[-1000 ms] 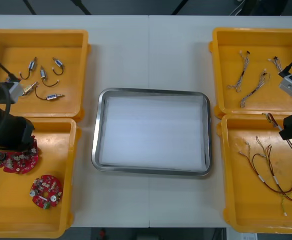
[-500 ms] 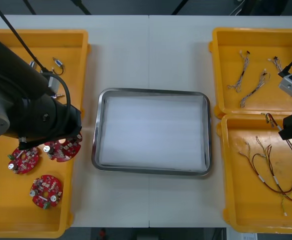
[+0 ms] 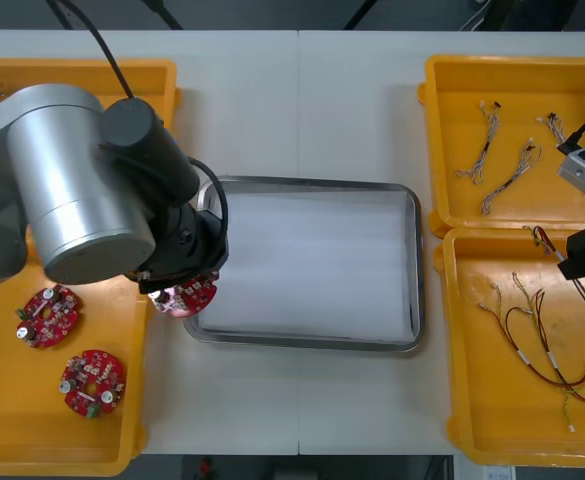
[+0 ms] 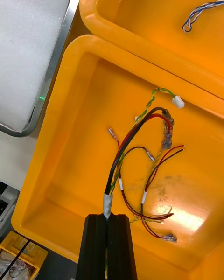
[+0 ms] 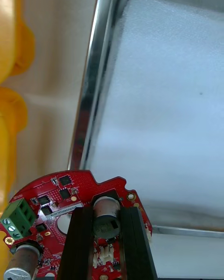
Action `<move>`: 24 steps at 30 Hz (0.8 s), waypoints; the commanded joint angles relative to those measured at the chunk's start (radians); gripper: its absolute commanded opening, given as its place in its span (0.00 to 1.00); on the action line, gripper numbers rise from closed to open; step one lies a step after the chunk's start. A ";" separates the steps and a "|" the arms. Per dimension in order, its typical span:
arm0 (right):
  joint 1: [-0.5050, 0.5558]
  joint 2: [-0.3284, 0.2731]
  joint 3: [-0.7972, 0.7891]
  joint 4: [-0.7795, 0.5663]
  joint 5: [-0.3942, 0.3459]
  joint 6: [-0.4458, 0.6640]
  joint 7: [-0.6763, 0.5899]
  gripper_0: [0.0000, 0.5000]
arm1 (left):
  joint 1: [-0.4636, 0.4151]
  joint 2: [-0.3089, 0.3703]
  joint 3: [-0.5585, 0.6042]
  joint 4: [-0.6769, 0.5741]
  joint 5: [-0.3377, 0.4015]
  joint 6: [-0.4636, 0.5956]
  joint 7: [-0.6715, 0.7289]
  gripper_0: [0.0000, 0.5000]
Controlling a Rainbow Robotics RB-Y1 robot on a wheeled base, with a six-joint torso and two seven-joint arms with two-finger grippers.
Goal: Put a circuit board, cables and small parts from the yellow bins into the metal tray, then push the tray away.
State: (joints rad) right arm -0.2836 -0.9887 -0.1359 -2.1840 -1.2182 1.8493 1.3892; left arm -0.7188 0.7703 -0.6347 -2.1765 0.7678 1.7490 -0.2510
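Note:
My left gripper (image 3: pixel 184 290) hangs over the near left rim of the metal tray (image 3: pixel 302 183), shut on a round red circuit board (image 3: pixel 192 298). In the left wrist view its fingers (image 5: pixel 81 242) clamp a grey cylinder on the board (image 5: pixel 56 205), which sits above the tray's rim (image 5: pixel 86 116) and white inside. My right gripper (image 3: pixel 584 262) stays over the near right yellow bin (image 3: pixel 472 400). In the right wrist view that gripper (image 4: pixel 107 219) is shut on a black, red and yellow cable (image 4: pixel 135 135) that runs up from its fingertips.
Two more red circuit boards (image 3: pixel 47 315) (image 3: pixel 92 380) lie in the near left bin (image 3: pixel 32 440). Twisted cables (image 3: pixel 512 170) rest in the far right bin (image 3: pixel 442 120). More red and yellow cables (image 3: pixel 532 340) lie in the near right bin. My left arm covers the far left bin.
My left arm has lifted a circuit board out of the near left bin and carried it right to the tray's left rim. The right arm has not moved.

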 commanded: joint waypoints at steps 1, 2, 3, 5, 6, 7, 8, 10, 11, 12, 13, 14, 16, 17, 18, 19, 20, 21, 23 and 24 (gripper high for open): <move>-0.025 0.012 0.002 -0.025 -0.009 0.002 -0.019 0.00 | -0.087 -0.103 -0.065 0.083 -0.073 0.017 -0.008 0.00; -0.025 0.012 0.002 -0.025 -0.009 0.002 -0.019 0.00 | -0.088 -0.125 -0.071 0.107 -0.085 0.015 -0.007 0.00; -0.025 0.012 0.002 -0.025 -0.009 0.002 -0.019 0.00 | -0.090 -0.143 -0.077 0.126 -0.102 0.015 -0.007 0.00; -0.025 0.012 0.002 -0.025 -0.009 0.002 -0.019 0.00 | -0.088 -0.169 -0.091 0.152 -0.128 0.014 -0.005 0.00; -0.025 0.012 0.002 -0.025 -0.009 0.002 -0.019 0.00 | -0.090 -0.186 -0.100 0.170 -0.139 0.012 -0.004 0.00; -0.025 0.012 0.002 -0.025 -0.009 0.002 -0.019 0.00 | -0.090 -0.194 -0.103 0.176 -0.145 0.010 -0.002 0.00; -0.025 0.012 0.002 -0.025 -0.009 0.002 -0.019 0.00 | -0.091 -0.207 -0.115 0.190 -0.160 0.007 0.001 0.00; -0.025 0.012 0.002 -0.025 -0.009 0.002 -0.019 0.00 | -0.091 -0.227 -0.131 0.202 -0.189 0.006 0.006 0.00; -0.025 0.012 0.002 -0.025 -0.009 0.002 -0.019 0.00 | -0.090 -0.241 -0.137 0.208 -0.206 0.004 0.012 0.00; -0.025 0.012 0.002 -0.025 -0.009 0.002 -0.019 0.00 | -0.091 -0.250 -0.140 0.214 -0.214 0.004 0.016 0.00; -0.025 0.012 0.002 -0.025 -0.009 0.002 -0.019 0.00 | -0.091 -0.260 -0.141 0.218 -0.219 0.003 0.021 0.00; -0.025 0.012 0.002 -0.025 -0.009 0.002 -0.019 0.00 | -0.091 -0.266 -0.141 0.219 -0.222 0.003 0.024 0.00; -0.025 0.012 0.002 -0.025 -0.009 0.002 -0.019 0.00 | -0.091 -0.279 -0.141 0.224 -0.232 0.003 0.030 0.00; -0.025 0.012 0.002 -0.025 -0.009 0.002 -0.019 0.00 | -0.091 -0.289 -0.141 0.228 -0.240 0.003 0.035 0.00; -0.025 0.012 0.002 -0.025 -0.009 0.002 -0.019 0.00 | -0.091 -0.295 -0.141 0.231 -0.243 0.000 0.038 0.00; -0.025 0.012 0.002 -0.025 -0.009 0.002 -0.019 0.00 | -0.091 -0.298 -0.141 0.233 -0.246 0.000 0.039 0.00; -0.025 0.012 0.002 -0.025 -0.009 0.002 -0.019 0.00 | -0.091 -0.301 -0.141 0.234 -0.248 0.000 0.039 0.00; -0.025 0.012 0.002 -0.025 -0.009 0.002 -0.019 0.00 | -0.091 -0.304 -0.141 0.238 -0.249 0.000 0.039 0.00; -0.025 0.012 0.002 -0.025 -0.009 0.002 -0.019 0.00 | -0.091 -0.307 -0.141 0.241 -0.252 0.000 0.041 0.00; -0.025 0.012 0.002 -0.025 -0.009 0.002 -0.019 0.00 | -0.091 -0.309 -0.145 0.244 -0.254 0.000 0.041 0.00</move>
State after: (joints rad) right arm -0.2839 -0.9885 -0.1359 -2.1840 -1.2184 1.8493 1.3892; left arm -0.7706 0.4889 -0.7645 -1.9338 0.5299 1.7549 -0.2505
